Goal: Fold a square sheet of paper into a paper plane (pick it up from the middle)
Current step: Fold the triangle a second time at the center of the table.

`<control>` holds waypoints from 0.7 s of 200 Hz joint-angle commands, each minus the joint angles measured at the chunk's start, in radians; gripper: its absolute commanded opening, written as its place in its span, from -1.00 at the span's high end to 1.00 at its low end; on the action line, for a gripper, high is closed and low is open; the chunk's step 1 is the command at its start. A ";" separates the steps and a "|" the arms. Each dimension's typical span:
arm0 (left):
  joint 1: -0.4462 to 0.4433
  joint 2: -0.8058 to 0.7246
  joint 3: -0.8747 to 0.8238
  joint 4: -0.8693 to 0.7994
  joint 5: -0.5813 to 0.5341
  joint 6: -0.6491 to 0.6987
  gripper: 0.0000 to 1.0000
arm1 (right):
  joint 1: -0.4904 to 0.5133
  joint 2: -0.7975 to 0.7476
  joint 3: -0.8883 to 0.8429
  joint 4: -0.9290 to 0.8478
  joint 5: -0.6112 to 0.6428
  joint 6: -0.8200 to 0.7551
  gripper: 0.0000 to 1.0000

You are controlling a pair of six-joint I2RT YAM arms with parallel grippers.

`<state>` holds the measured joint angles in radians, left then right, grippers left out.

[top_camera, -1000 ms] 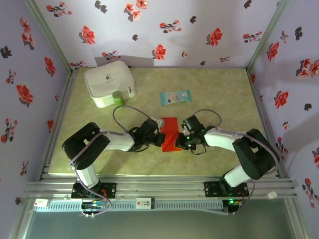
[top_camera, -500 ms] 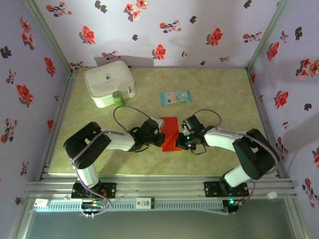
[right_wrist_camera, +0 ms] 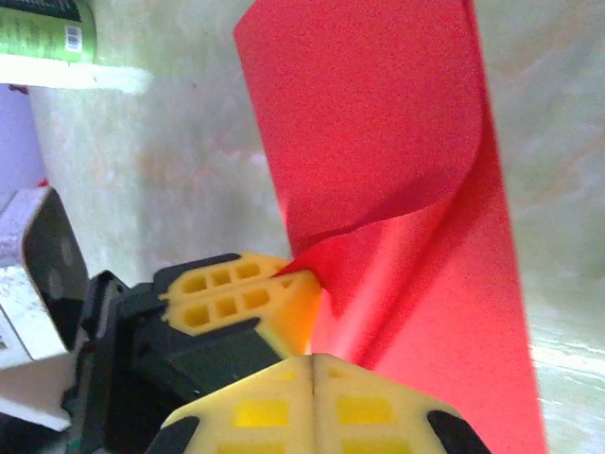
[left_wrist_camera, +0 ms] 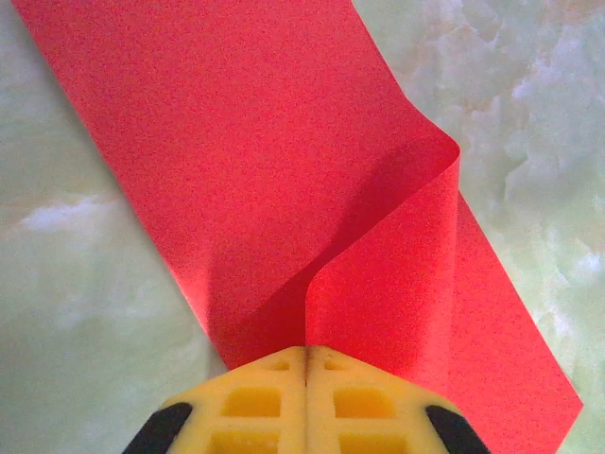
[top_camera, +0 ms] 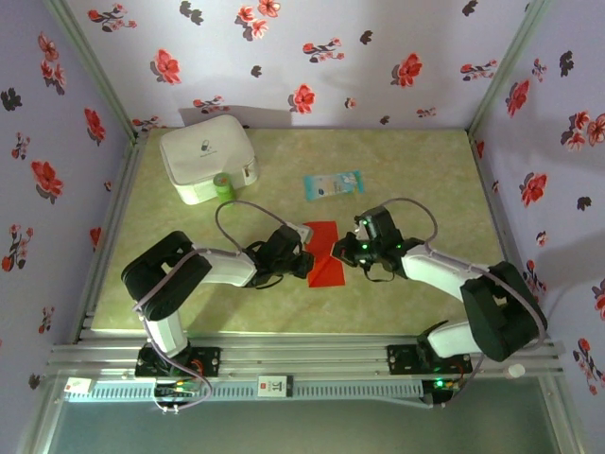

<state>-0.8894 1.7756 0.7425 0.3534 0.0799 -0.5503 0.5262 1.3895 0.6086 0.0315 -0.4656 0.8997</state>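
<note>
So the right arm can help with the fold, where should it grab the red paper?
Pinch the paper's raised flap next to the left tool, coming in from the right: that flap curls up off the table, while the rest lies flat.

Red paper sheet [top_camera: 324, 252], one edge curled over
</note>
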 commanded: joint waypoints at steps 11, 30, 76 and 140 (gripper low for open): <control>0.010 0.026 0.016 -0.022 -0.002 0.008 0.90 | 0.015 0.059 -0.009 0.108 -0.048 0.085 1.00; 0.010 0.027 0.015 -0.024 0.000 0.010 0.90 | 0.023 0.086 0.008 0.102 -0.040 0.087 1.00; 0.010 0.028 0.016 -0.025 0.001 0.010 0.90 | 0.029 0.144 0.044 0.100 -0.027 0.093 1.00; 0.010 0.026 0.021 -0.033 0.005 0.015 0.90 | 0.040 0.210 0.077 0.116 -0.035 0.098 1.00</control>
<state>-0.8890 1.7794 0.7464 0.3550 0.0803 -0.5499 0.5575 1.5772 0.6590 0.1303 -0.4915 0.9813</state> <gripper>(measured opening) 0.050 0.046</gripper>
